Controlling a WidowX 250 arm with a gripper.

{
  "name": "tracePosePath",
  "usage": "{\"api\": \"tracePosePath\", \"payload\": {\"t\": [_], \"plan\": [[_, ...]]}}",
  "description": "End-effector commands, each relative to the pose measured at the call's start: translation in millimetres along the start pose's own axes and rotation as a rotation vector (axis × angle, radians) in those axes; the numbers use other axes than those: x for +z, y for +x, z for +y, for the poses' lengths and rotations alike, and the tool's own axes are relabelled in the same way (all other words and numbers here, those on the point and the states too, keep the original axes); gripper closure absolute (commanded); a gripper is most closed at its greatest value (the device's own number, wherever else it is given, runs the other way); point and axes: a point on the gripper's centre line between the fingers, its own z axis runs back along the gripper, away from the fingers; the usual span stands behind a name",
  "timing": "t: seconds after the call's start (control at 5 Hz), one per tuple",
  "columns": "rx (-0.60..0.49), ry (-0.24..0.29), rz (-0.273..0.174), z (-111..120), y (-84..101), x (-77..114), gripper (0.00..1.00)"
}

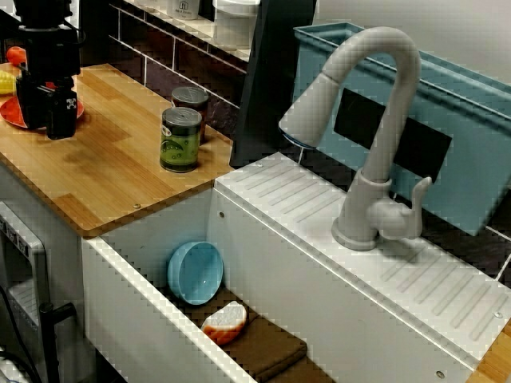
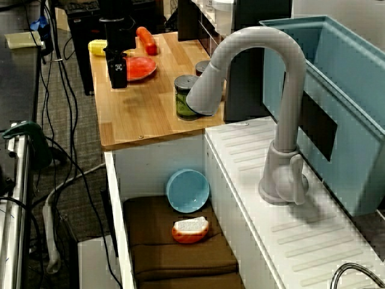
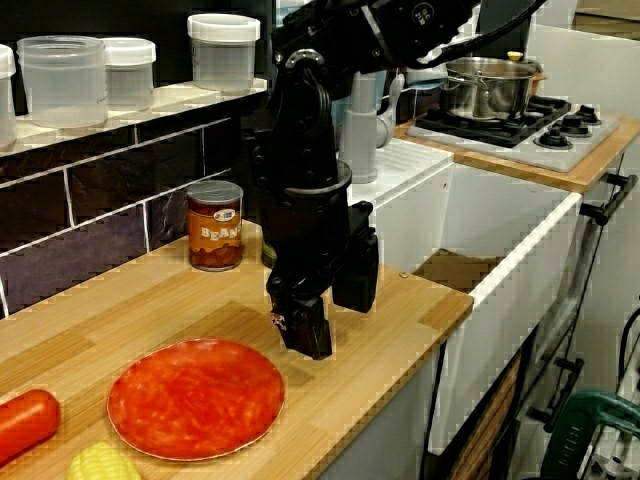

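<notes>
1. Up front, in the high view over the faucet, your gripper [image 1: 45, 128] hangs over the wooden counter [image 1: 112, 171] with its two black fingers apart and nothing between them. The red plate [image 1: 8, 114] lies right under and behind it, partly hidden by the fingers. A green can [image 1: 181, 140] and a darker can [image 1: 190, 100] stand well apart from the gripper, toward the sink.

2. Next, in the view along the sink, only one finger side of the gripper [image 2: 117, 81] shows, so this angle cannot confirm the gap. The red plate [image 2: 141, 67] sits just beside it. A carrot [image 2: 146, 39] lies just beyond the plate and a corn cob [image 2: 99, 47] near the gripper's other side. A blue bowl [image 2: 187, 189] is far off, down in the sink.

3. Last, the view across the counter is your clearest. The gripper [image 3: 335, 325] is spread and empty, and its lower fingertip is just beside the rim of the red plate [image 3: 195, 400]. Whether they touch, you cannot tell. A bean can [image 3: 215, 225] stands behind the gripper.

4. Judging by its look, the plate is light, stiff and thin, with a smooth face that is likely slippery. It lies flat, so the raised rim nearest the gripper is probably the only place to pinch it, one finger above and one below. Expect it to skate on the wood if it is pushed sideways.
</notes>
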Motion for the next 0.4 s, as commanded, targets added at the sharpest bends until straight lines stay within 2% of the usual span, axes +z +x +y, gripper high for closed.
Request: {"api": "tracePosePath", "payload": {"t": [0.0, 0.2], "plan": [[0.169, 0.069, -0.206, -11.2, 5.7, 19.2, 0.0], [0.206, 0.084, -0.219, -18.2, 16.0, 16.9, 0.0]]}}
